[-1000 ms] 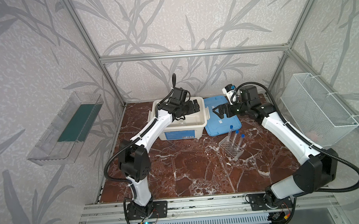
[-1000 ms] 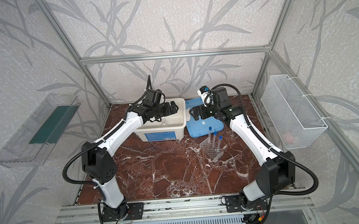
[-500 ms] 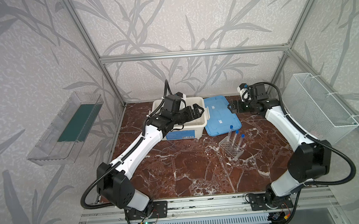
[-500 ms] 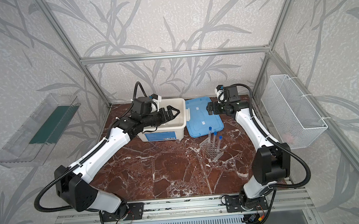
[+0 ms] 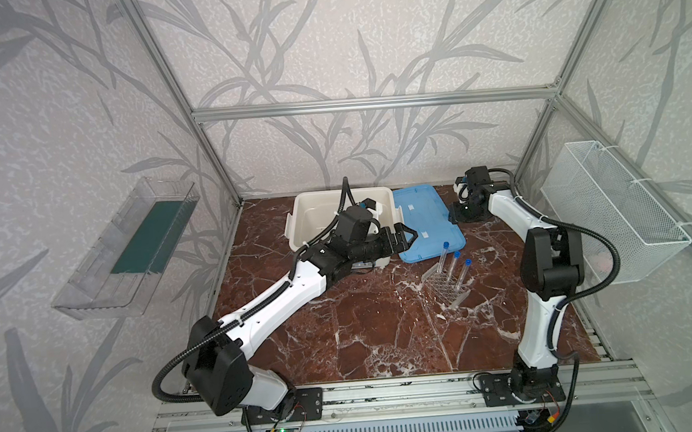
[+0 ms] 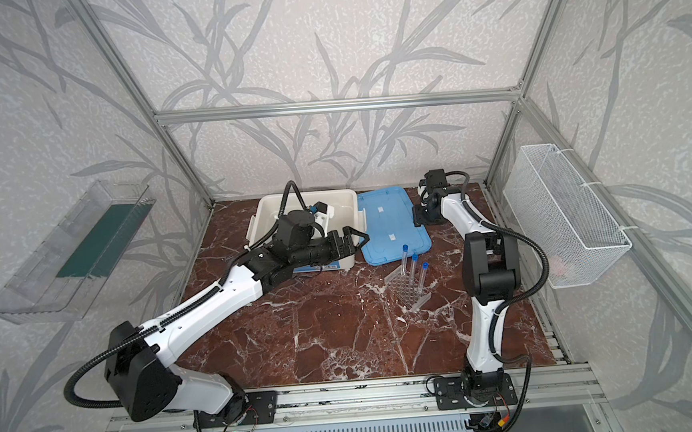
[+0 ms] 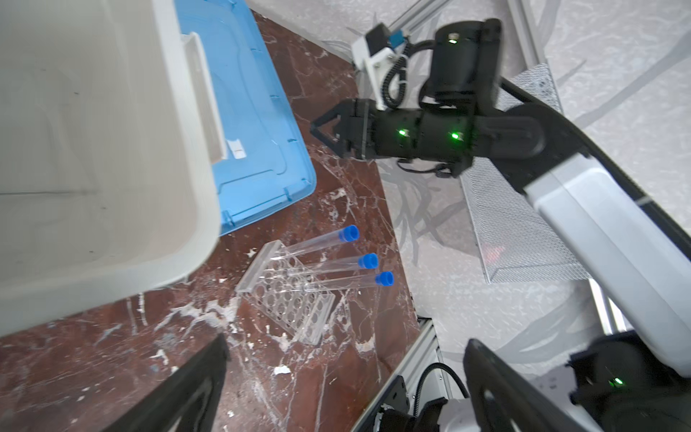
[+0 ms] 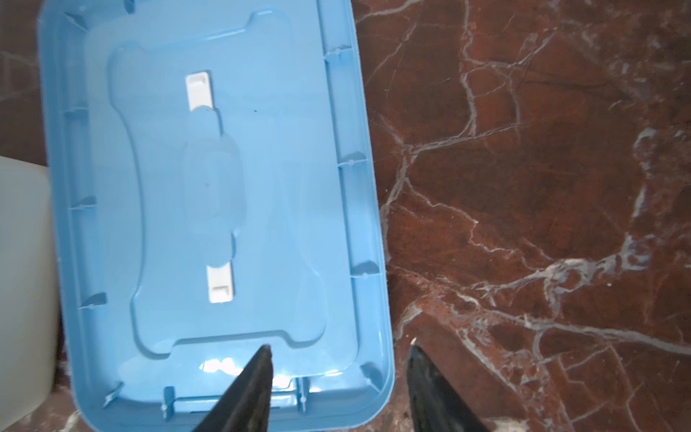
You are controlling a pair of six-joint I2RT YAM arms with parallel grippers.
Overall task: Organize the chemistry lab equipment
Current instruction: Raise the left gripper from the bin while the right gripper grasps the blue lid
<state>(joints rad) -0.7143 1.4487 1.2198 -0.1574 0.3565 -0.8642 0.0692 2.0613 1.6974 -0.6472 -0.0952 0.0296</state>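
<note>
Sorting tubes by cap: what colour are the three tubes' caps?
Blue caps on all three tubes; clearest in the left wrist view.

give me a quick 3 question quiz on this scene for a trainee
1. Multiple choice: how many blue-capped tubes stand in the clear rack? A two, B three, C five.
2. True or false: the blue lid sits closed on the white tub.
3. Fill in: the left gripper holds nothing and its jaws are ____.
Key: 1 B. 2 false, it lies on the table beside the tub. 3 open.
</note>
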